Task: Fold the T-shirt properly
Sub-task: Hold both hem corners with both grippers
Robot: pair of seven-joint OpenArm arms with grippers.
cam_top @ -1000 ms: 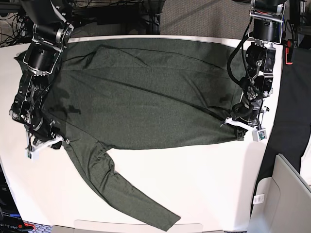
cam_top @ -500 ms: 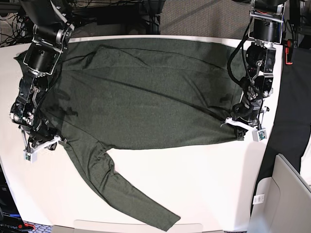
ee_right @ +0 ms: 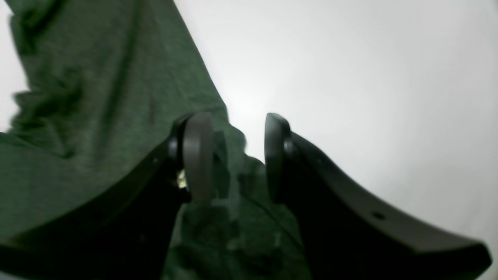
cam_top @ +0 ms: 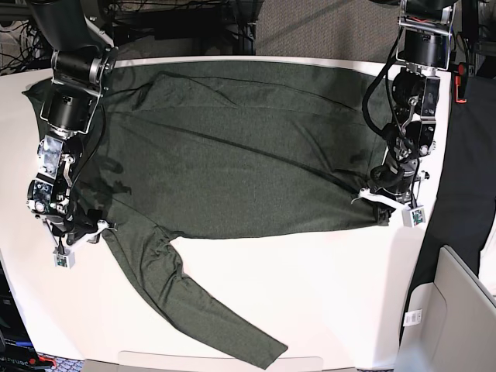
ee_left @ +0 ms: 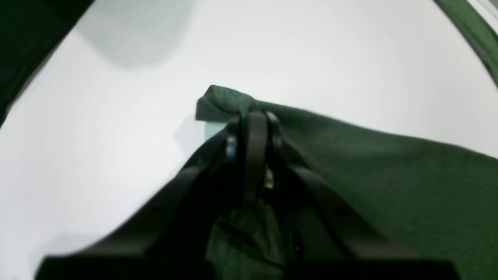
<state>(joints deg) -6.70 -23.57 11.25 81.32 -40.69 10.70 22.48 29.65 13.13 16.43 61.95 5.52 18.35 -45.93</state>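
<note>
The T-shirt (cam_top: 232,147), a dark olive-green heathered knit with long sleeves, lies spread across the white table (cam_top: 333,294), its body covering most of the far half of the surface. One long sleeve (cam_top: 194,302) runs from the body's near left corner, as the base view shows it, diagonally toward the near edge, its cuff close to that edge. A few soft creases cross the body, and the fabric bunches slightly where the sleeve joins. The left gripper (ee_left: 253,128) sits at the shirt's corner on the base view's right, low over the table; in the left wrist view its black fingers (ee_left: 255,155) are pressed together with a small peak of green cloth pinched between them and sticking out just past the tips. The right gripper (ee_right: 233,155) is at the opposite side of the shirt, beside the sleeve's root; in the right wrist view its two fingers (ee_right: 196,155) stand apart with a clear gap, and a blurred fold of the shirt lies in that gap and below it, gripped by neither finger. Bare white table and more of the green shirt fill the rest of both wrist views.
</note>
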